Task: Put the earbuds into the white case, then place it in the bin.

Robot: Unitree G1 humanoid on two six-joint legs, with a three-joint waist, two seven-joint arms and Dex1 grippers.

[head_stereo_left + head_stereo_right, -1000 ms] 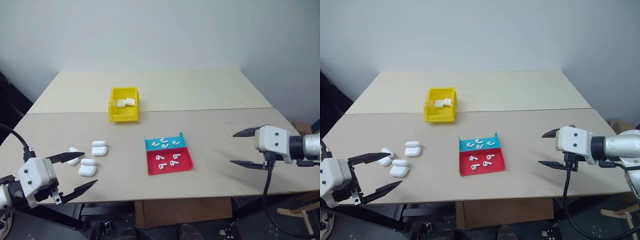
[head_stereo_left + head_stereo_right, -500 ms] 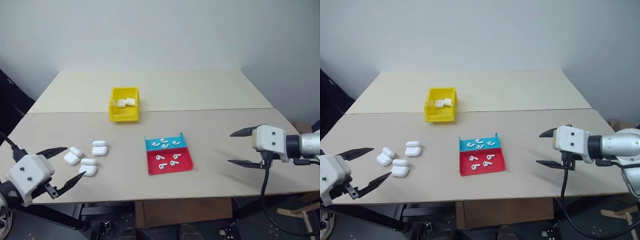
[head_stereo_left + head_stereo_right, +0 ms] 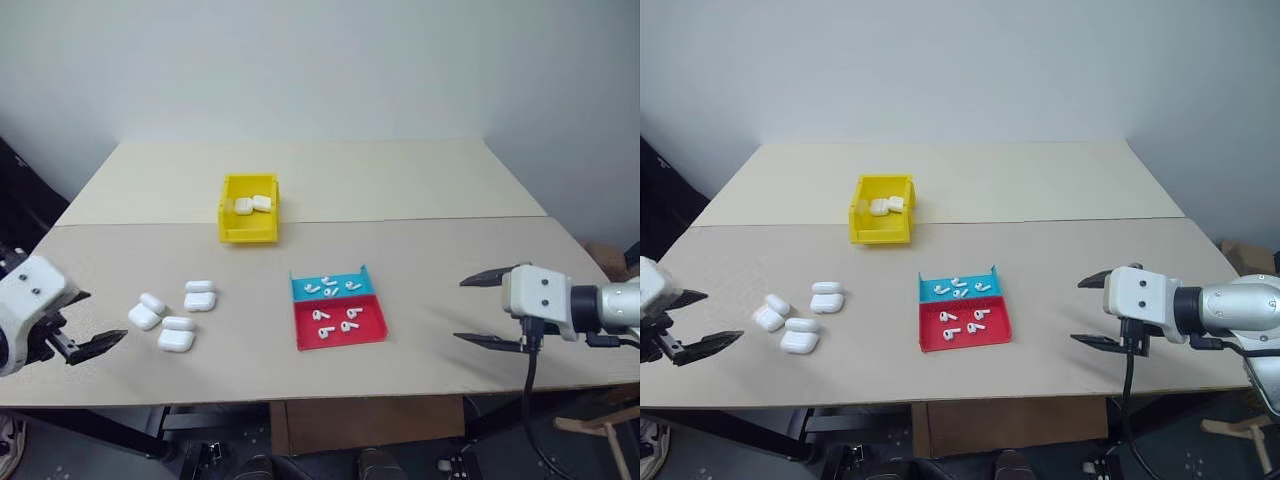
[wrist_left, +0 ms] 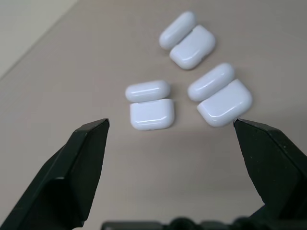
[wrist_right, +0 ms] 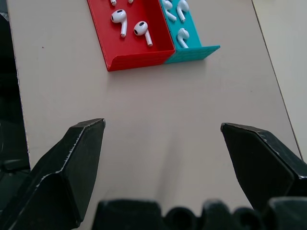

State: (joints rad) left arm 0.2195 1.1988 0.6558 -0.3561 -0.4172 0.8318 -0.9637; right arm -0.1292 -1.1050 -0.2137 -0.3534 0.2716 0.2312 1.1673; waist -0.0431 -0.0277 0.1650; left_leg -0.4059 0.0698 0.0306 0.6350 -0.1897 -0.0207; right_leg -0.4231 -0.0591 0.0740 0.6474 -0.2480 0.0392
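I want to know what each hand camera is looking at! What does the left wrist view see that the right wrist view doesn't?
Left wrist view: three open white cases lying on the table, framed by the left pincer, which is open and holding nothing.

Right wrist view: the red-and-blue tray with earbuds inside, beyond the right pincer, also open and holding nothing.

Both: the same tan table and two wide-apart black fingers.
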